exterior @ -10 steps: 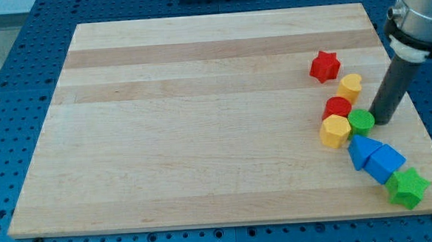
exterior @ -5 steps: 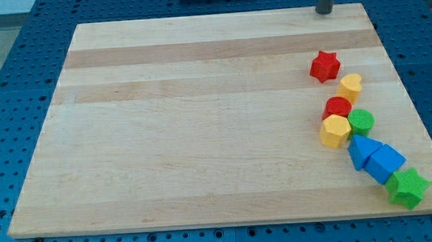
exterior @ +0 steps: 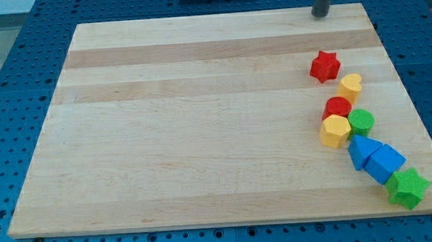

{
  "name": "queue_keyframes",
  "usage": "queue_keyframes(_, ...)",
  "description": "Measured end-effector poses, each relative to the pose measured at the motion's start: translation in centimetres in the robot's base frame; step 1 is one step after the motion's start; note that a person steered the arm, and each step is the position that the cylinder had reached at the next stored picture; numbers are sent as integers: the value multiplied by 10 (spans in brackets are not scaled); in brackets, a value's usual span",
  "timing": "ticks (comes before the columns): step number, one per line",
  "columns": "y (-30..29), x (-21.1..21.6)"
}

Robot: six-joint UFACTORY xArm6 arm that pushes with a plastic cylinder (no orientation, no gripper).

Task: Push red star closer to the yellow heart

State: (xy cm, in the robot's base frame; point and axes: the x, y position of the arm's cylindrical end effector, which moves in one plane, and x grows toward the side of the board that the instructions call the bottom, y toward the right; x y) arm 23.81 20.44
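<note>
The red star (exterior: 324,66) lies on the wooden board (exterior: 201,122) near the view's right edge. The yellow heart (exterior: 350,87) lies just below and to the right of it, with a small gap between them. My tip (exterior: 320,15) rests at the board's top edge, well above the red star and apart from every block.
Below the heart sit a red cylinder (exterior: 338,106), a green cylinder (exterior: 362,121) and a yellow hexagon (exterior: 335,131). Further down are a blue triangle (exterior: 360,150), a blue block (exterior: 386,163) and a green star (exterior: 408,188) at the board's lower right corner.
My tip moved from beside the green cylinder at the right up to the board's top edge, then shifted slightly left. No block moved.
</note>
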Motion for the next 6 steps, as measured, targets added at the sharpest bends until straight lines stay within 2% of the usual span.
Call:
queue_keyframes(1,0,39)
queue_keyframes(3,-3,63)
queue_keyframes(4,-27,81)
queue_keyframes(6,-53,145)
